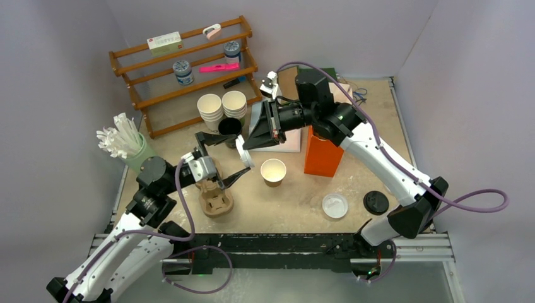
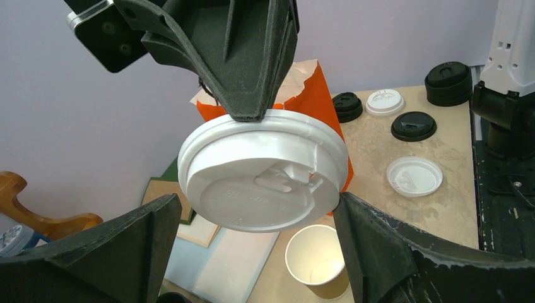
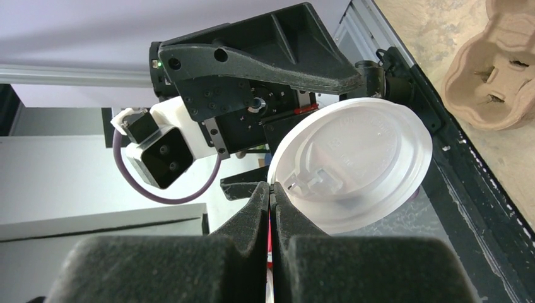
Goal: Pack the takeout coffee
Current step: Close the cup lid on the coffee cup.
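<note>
The left claw (image 2: pixel 257 202) stands spread wide over the left middle of the tabletop (image 1: pixel 296 218). It has one finger on either side of a white lid (image 3: pixel 353 164) and grips nothing. In the left wrist view its right finger sits just at the lid's rim, though I cannot tell whether it touches. The left finger is plainly apart from the lid. The right claw (image 3: pixel 271 188), reaching in from the far right, is pinched shut on that lid's edge and holds it tilted in the air above the tabletop.

Just near of the left claw sits a pulp cup carrier (image 1: pixel 216 201), partly hidden by the left arm. To the right, close to the near edge, a second white lid (image 1: pixel 335 206) lies flat. A black lid (image 1: pixel 376 202) lies near it on the right, and the two do not touch.

A little farther in, a kraft cup (image 1: pixel 273 172) stands upright and uncovered, pale inside. It is to the right of the carrier and just right of the held lid. Beside it on the far right stands an orange paper bag (image 1: pixel 323 154), upright.

Farther back, left of the right claw, is a black cup (image 1: pixel 229 126). Two stacks of white cups (image 1: pixel 222 106) stand just beyond it. At the left edge a green holder of wrapped straws (image 1: pixel 126 145) stands upright. A wooden shelf (image 1: pixel 183 69) with a few small items runs along the far left.
</note>
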{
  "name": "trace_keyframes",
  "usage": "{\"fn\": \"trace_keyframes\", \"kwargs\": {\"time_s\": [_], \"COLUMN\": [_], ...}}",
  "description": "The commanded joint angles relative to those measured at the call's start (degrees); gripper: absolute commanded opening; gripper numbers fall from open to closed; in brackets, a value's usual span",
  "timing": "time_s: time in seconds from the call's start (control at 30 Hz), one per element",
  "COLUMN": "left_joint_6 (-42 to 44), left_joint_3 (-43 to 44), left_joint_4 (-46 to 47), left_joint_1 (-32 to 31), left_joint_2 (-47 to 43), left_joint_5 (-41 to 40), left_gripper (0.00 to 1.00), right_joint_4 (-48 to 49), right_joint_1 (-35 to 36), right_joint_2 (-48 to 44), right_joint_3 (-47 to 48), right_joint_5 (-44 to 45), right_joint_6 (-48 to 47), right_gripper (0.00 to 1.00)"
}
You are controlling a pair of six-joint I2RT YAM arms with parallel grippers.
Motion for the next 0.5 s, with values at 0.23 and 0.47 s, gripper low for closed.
{"fn": "trace_keyframes", "kwargs": {"time_s": [0.23, 0.47], "left_joint_6": [2.2, 3.5], "left_joint_3": [3.0, 3.1], "left_joint_4": [2.9, 1.2], "left_joint_1": [0.3, 0.2], "left_joint_2": [0.1, 0.8], "left_joint_5": [3.6, 4.3], "left_gripper": [0.97, 0.97], "right_joint_4": [4.3, 5.3], "right_joint_1": [-0.8, -0.9], "right_joint_2": [-1.2, -1.3], "right_joint_3": [-1.7, -2.0], "right_joint_5": [-2.4, -2.8], "right_joint_6": [2.4, 3.4], "right_gripper": [0.0, 0.0]}}
